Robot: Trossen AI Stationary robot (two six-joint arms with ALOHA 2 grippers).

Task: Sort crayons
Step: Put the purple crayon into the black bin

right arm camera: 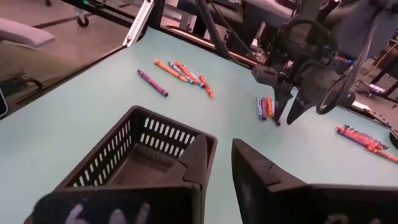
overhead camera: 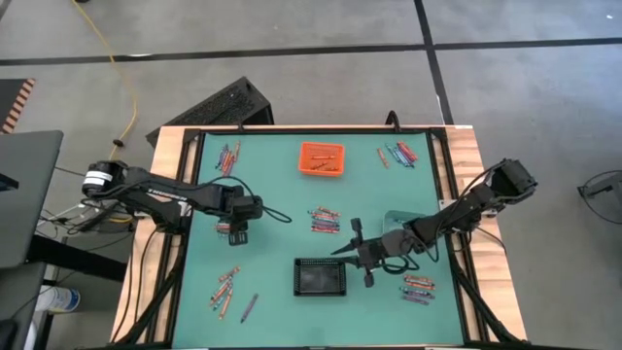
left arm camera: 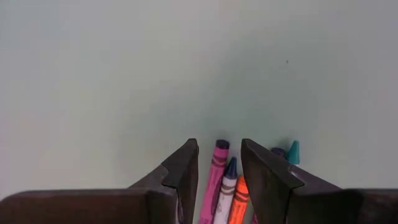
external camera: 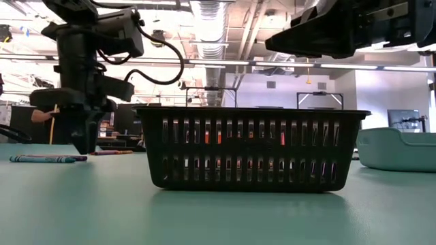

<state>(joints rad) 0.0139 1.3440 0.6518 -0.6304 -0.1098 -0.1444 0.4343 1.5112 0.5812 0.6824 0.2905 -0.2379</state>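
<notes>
Down at the mat, left gripper (left arm camera: 219, 163) fingers apart astride crayons (left arm camera: 222, 186); right gripper (right arm camera: 222, 152) parted above black bin (right arm camera: 134, 155).

Crayons (left arm camera: 219, 180) between the left jaws — lower ends hidden.

Black bin (overhead camera: 320, 277) mid-table; orange bin (overhead camera: 322, 158) behind; crayons (overhead camera: 325, 220) between, apparently loose.

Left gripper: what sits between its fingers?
The left gripper is open around three crayons: pink, dark blue, orange, as the left wrist view shows.
</notes>
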